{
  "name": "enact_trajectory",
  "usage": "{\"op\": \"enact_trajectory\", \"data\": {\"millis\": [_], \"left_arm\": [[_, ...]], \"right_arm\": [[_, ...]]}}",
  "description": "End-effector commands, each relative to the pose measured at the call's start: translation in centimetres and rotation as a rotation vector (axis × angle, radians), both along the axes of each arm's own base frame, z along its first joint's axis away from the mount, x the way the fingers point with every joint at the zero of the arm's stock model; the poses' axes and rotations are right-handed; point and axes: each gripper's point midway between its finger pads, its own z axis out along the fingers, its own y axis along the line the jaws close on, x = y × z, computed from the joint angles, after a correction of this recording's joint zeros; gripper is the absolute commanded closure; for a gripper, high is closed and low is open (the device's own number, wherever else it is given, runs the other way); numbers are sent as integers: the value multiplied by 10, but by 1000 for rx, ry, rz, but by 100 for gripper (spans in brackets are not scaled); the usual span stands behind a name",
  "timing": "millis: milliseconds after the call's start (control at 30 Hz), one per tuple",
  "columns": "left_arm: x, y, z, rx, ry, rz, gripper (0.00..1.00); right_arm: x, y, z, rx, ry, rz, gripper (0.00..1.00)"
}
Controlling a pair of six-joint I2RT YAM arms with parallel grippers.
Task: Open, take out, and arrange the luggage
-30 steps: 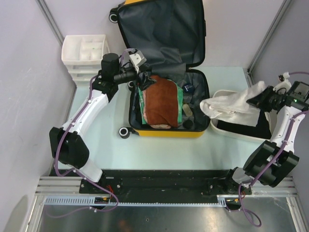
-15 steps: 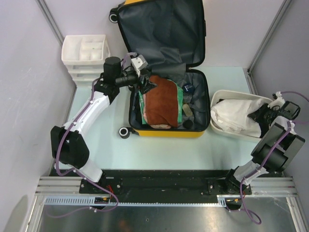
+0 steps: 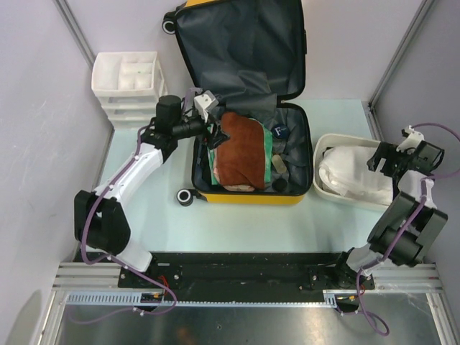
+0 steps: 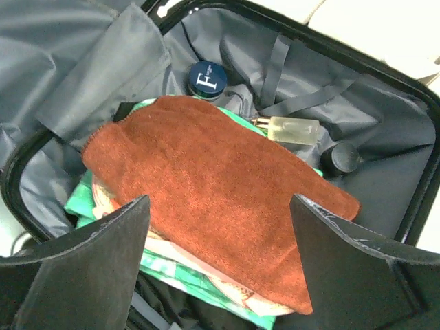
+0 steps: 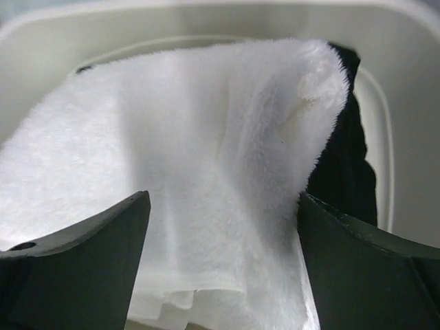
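The luggage (image 3: pixel 244 198), a yellow suitcase, lies open mid-table with its grey-lined lid (image 3: pixel 237 43) tipped back. Inside, a rust-brown towel (image 3: pixel 241 154) (image 4: pixel 220 172) lies on green patterned cloth (image 4: pixel 172 265). Beside them are a dark blue jar (image 4: pixel 207 78), a clear bottle (image 4: pixel 294 129) and a black cap (image 4: pixel 340 158). My left gripper (image 3: pixel 218 133) (image 4: pixel 218 203) hangs open just over the brown towel's left end, holding nothing. My right gripper (image 3: pixel 377 157) (image 5: pixel 223 199) is open over the white tub (image 3: pixel 330 140), with a white towel (image 3: pixel 348 172) (image 5: pixel 206 137) lying loose beneath its spread fingers.
A white plastic drawer unit (image 3: pixel 126 79) stands at the back left, close to the left arm. The suitcase's black wheel (image 3: pixel 186 196) sticks out at its front left. Black cloth (image 5: pixel 344 179) lies under the white towel in the tub (image 5: pixel 206 14). Walls and frame posts close both sides.
My right gripper carried the white towel into the tub, then opened and let it go. My left gripper shifted slightly down over the brown towel, still open.
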Motion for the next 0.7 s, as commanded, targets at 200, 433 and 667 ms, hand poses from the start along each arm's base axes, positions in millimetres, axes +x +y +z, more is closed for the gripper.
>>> {"op": "enact_trajectory", "data": {"millis": [200,433,667], "left_arm": [[-41,12,-28,-18,185,36,18],[-68,28,-64,115,138,-43,41],[-103,24,-91,29,393,-11,52]], "right_arm": [[6,128,161,-259,-391,423,2],[-28,305,160,-248,-485,1017,0],[-59,410,119,-260,-452,1335,18]]}}
